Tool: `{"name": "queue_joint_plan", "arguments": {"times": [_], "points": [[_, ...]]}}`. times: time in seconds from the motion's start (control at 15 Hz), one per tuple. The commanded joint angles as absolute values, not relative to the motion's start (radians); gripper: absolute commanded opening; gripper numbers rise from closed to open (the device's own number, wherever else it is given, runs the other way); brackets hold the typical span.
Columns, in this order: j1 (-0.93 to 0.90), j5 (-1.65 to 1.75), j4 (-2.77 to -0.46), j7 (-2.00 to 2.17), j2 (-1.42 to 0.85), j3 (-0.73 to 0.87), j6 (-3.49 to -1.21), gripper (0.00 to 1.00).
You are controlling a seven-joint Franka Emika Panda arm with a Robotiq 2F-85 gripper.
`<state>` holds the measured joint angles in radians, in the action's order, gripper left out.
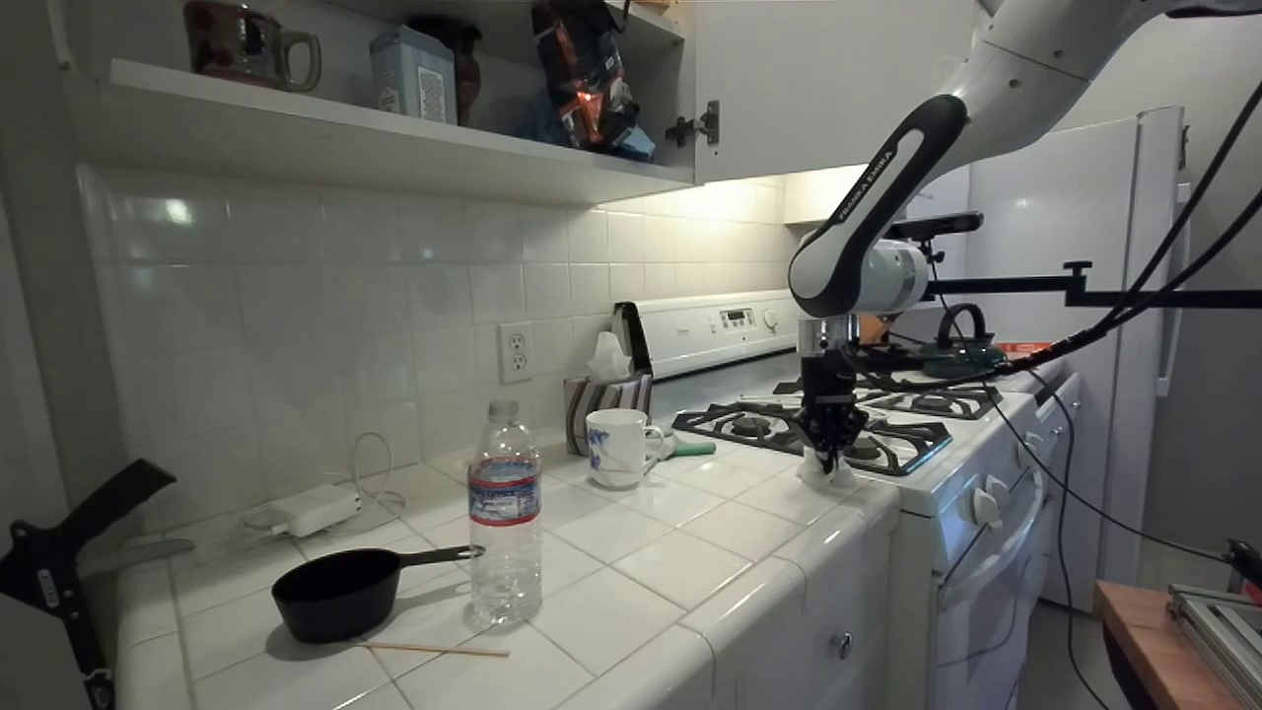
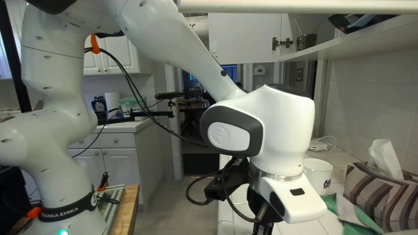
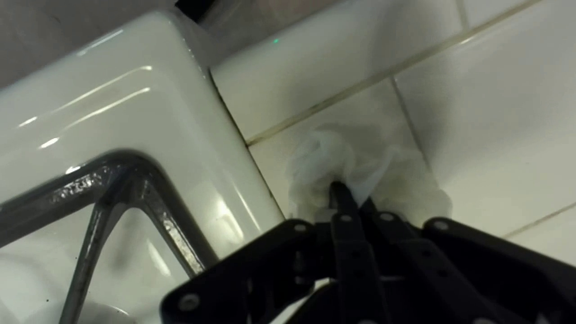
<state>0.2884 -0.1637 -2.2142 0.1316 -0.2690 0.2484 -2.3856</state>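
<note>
I see a black saucepan (image 1: 335,603) well apart from the gas stove (image 1: 951,528), a water bottle (image 1: 505,567) closer to it, then a white mug (image 1: 616,449), nearest of the three. Just beside the stove's front corner, the gripper (image 3: 354,195) is clamped on a crumpled tissue (image 3: 321,162) down at the tiled counter (image 1: 680,567).

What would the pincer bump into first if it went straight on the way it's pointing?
The tiled countertop, beside the stove. The pincer points down, gripping crumpled white tissue, which would be squashed in between. The gap looks small, if there is any, but depth is unclear.
</note>
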Motion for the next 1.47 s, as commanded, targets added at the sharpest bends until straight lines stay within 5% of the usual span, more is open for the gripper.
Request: {"name": "queue_joint_plan", "arguments": {"times": [0.0, 1.4], "points": [[0.29, -0.17, -2.061, 0.071, -0.411, 0.226, -2.354, 0.01], [-0.034, 0.041, -2.232, -0.109, -0.264, -0.069, -2.656, 0.01]]}}
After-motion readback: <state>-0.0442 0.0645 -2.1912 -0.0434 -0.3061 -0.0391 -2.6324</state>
